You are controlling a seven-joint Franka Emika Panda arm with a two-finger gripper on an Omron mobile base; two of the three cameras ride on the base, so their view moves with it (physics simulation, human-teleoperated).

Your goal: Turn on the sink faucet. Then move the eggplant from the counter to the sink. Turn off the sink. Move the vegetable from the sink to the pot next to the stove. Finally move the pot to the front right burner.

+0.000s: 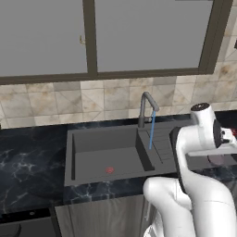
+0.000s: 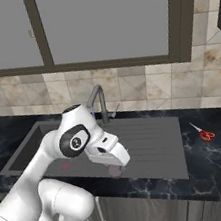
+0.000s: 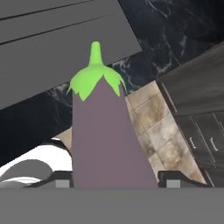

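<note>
Left base view: we see the faucet (image 1: pixel 147 107) standing at the back of the sink (image 1: pixel 104 155), its spout turned toward the drainboard side, with a thin blue stream of water (image 1: pixel 152 129) falling from it. A small red mark (image 1: pixel 109 170) lies on the sink floor. Our white arm (image 1: pixel 196 152) rises at the lower right, and just beyond the wrist a bit of mauve, the eggplant (image 1: pixel 215 160), peeks out below the hand; from here we cannot tell how the fingers stand.

Right base view: our arm bends across the sink (image 2: pixel 24 146), and the hand hangs over the front of the ribbed drainboard (image 2: pixel 148 144). The eggplant (image 2: pixel 114 171) shows as a pale purple lump directly beneath the hand, above the drainboard's front edge. The faucet (image 2: pixel 99 101) stands behind the hand. A pair of red-handled scissors (image 2: pixel 203 133) lies on the dark counter (image 2: pixel 216 156), well apart from the fingers on the far side of the drainboard.

Hand view: we look along the eggplant (image 3: pixel 107 135), which runs straight out from between the two finger tips, its green cap and stem at the far end. The gripper (image 3: pixel 114 181) is clamped on it, one dark tip (image 3: pixel 59 180) pressed to each flank. Beyond the stem lies the grey drainboard (image 3: pixel 57 52), with tiled floor (image 3: pixel 153 127) below.
</note>
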